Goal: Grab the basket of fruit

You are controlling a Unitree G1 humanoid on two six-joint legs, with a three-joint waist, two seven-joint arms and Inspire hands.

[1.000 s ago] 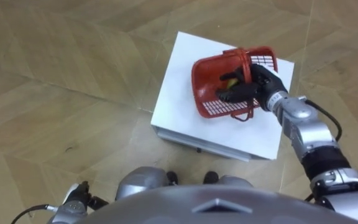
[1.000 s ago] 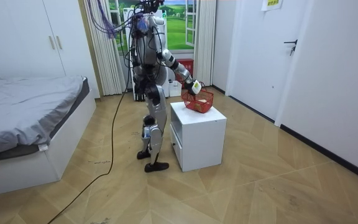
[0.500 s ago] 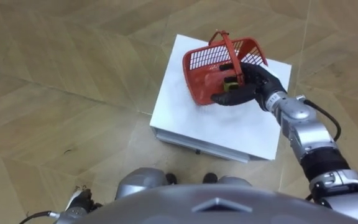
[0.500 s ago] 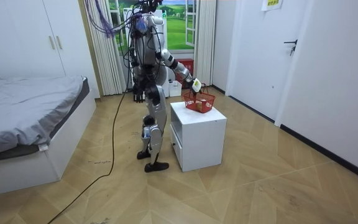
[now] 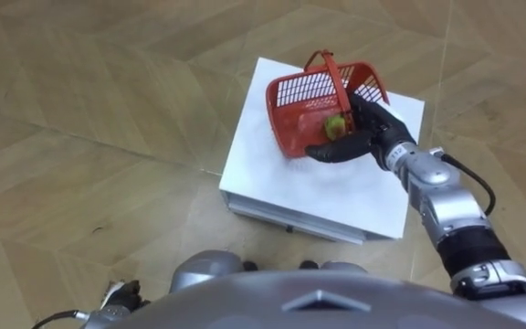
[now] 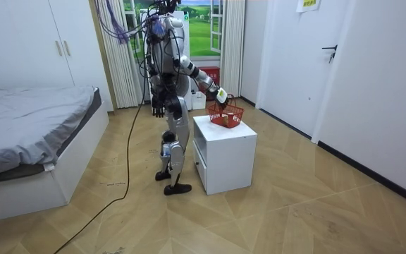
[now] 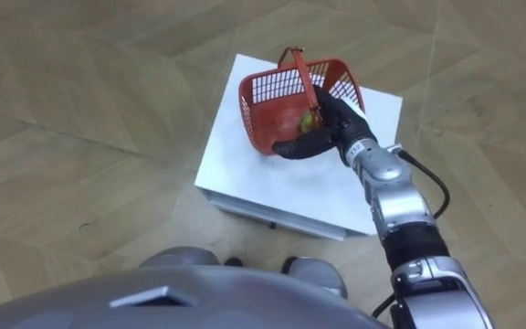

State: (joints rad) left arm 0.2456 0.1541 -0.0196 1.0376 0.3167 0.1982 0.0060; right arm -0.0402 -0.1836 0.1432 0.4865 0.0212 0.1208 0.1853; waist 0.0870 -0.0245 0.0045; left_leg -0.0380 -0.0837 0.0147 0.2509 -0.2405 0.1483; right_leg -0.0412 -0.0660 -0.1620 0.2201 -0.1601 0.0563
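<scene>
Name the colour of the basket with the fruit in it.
Red, with lattice walls. The basket shows best in the left eye view.

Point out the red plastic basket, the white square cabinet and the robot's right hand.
red plastic basket (image 5: 292, 90): left eye view, mesh side wall.
white square cabinet (image 5: 272, 171): left eye view, bare top.
right hand (image 5: 369, 132): left eye view, middle of the hand.

Head eyes look down, room camera from afar, sharing cabinet (image 5: 272, 169)
</scene>
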